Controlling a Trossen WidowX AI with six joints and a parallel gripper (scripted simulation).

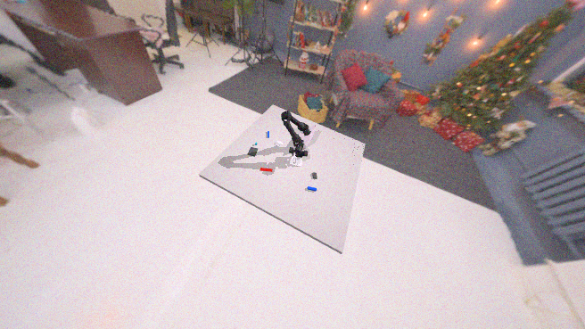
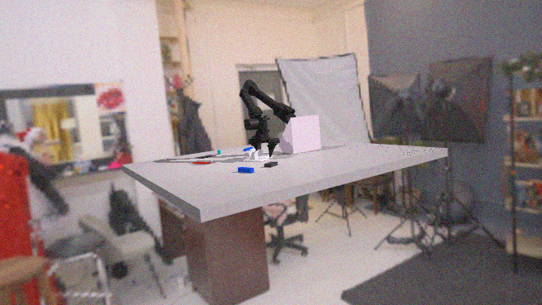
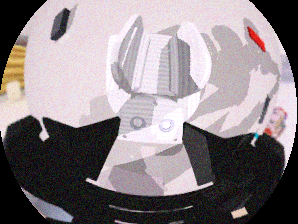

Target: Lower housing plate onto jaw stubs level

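From where I stand, the gripper [image 1: 298,157] [image 2: 263,152] [image 3: 150,121] is low over the bench [image 1: 308,224] [image 2: 330,169], its fingers set fairly wide on a white plate [image 3: 151,132] with two round fittings. That plate sits right between the fingertips, close to a ridged white assembly with upright curved sides [image 3: 157,65]; I can't tell whether it is seated. A small black block [image 1: 314,176] [image 2: 270,164] [image 3: 60,24] lies to one side of the gripper, a red bar [image 1: 266,169] [image 2: 202,163] [image 3: 256,39] to the other. A blue block [image 1: 311,189] [image 2: 245,169] lies farther out from the gripper than the black one.
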